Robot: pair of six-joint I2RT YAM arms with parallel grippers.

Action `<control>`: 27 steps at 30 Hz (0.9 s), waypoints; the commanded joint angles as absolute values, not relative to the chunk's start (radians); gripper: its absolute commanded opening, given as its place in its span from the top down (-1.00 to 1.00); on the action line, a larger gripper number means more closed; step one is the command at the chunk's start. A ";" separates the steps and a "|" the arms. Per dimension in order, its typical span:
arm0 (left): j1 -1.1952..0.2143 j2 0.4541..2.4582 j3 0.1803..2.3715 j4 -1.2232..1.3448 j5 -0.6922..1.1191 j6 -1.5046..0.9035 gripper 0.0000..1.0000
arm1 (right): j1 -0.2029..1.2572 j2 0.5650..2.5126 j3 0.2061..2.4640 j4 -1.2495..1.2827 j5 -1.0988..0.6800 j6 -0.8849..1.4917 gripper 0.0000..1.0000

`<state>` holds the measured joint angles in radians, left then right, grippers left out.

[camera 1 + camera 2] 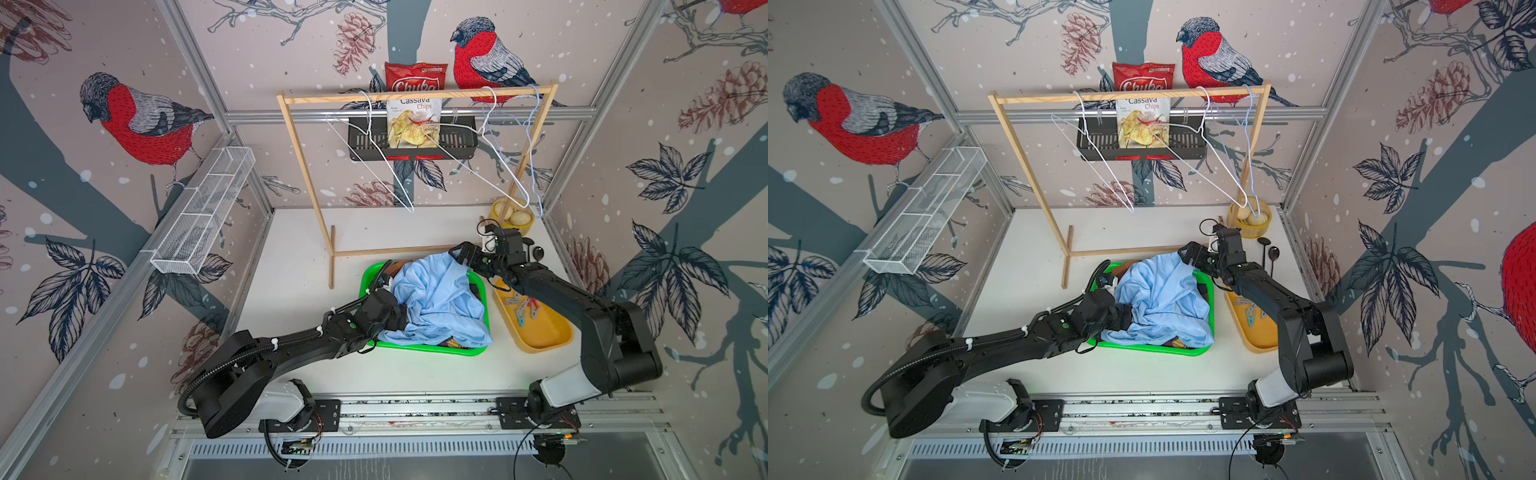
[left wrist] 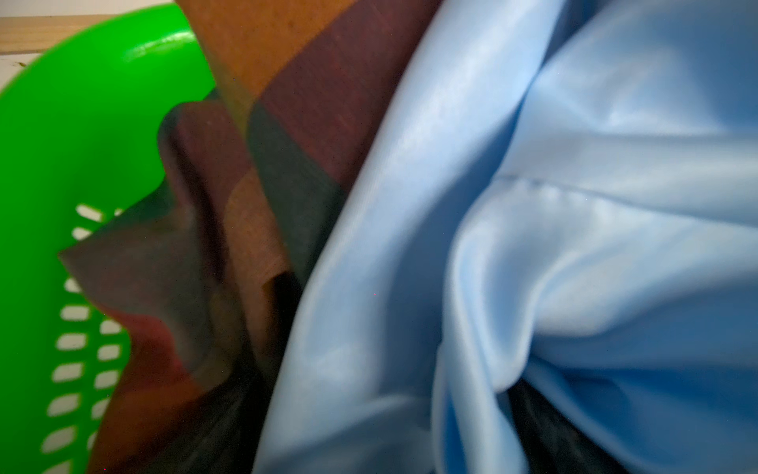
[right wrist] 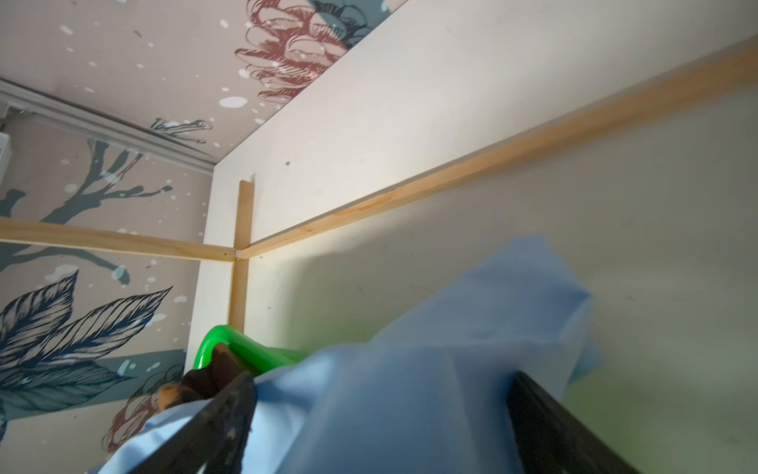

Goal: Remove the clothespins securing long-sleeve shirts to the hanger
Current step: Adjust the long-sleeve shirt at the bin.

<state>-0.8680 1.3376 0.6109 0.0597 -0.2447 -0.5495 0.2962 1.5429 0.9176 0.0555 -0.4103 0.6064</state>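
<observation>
Starting closest to the robot's base: the left gripper (image 1: 402, 319) is shoved into the near-left side of the green basket (image 1: 424, 348), its tips buried in the light blue shirt (image 1: 440, 299). From what I can tell its jaws are spread wide, but the cloth hides them, so I can't say if any fabric is caught. Its wrist view is mostly blue folds, with the dark plaid shirt (image 2: 287, 123) and the green basket side to the left.

The blue shirt sits crumpled on top of the pile and fills most of the basket. Just right of the basket is a yellow tray (image 1: 544, 332) with the clothespins (image 1: 524, 309) lying loose in it, a red one and a teal one among the pale ones.

At the basket's far-right corner the right gripper (image 1: 460, 253) has its fingers (image 3: 229, 410) wide apart. Blue cloth is draped between them, not pinched.

Behind the basket, the wire hangers (image 1: 374, 158) hang bare on the wooden rack (image 1: 415, 94).

So my read: the unpinning is basically done and this is the tucking-in of the last shirt. Next move should be closing the right gripper on the blue cloth to tuck it into the basket — slowly, since loose fabric could snag on a finger and get dragged out of the basket.
</observation>
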 commanded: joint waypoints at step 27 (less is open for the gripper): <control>-0.884 1.092 0.661 -0.120 -0.351 -0.573 -0.84 | 0.828 1.079 0.721 -0.056 -0.251 0.692 0.99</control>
